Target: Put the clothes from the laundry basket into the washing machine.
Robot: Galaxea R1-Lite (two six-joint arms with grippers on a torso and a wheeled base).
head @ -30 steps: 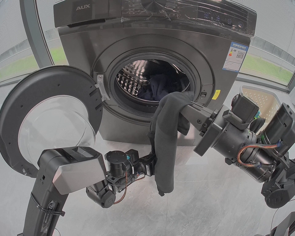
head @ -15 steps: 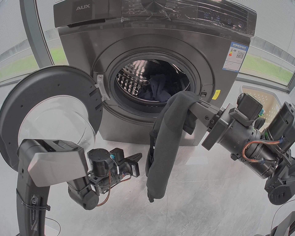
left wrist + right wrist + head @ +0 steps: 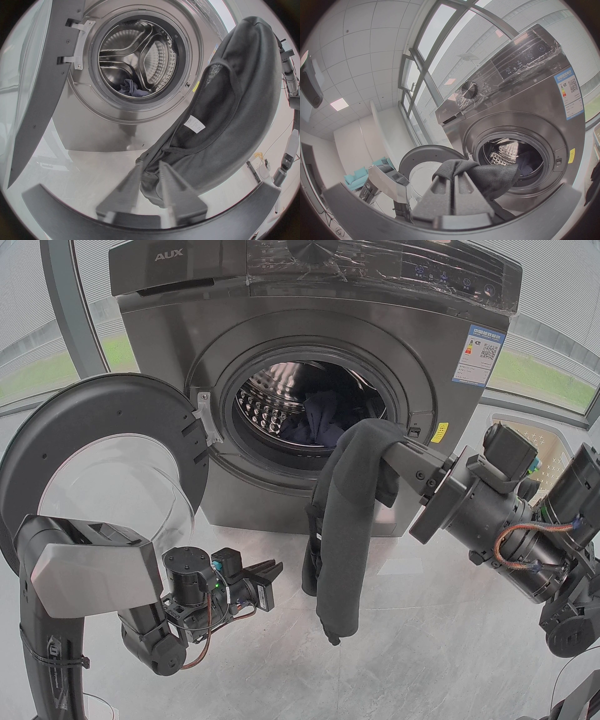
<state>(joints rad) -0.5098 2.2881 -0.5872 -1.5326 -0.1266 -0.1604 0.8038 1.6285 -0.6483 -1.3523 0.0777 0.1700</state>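
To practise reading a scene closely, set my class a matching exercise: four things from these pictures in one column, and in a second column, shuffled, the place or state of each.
Things
1. grey garment
2. blue clothes
3. washer door
4. left gripper

Places or states
A. swung wide open
B. open, low above the floor
C. lying inside the drum
D. hanging from the right gripper

Pairs: 1-D, 2-C, 3-A, 4-B
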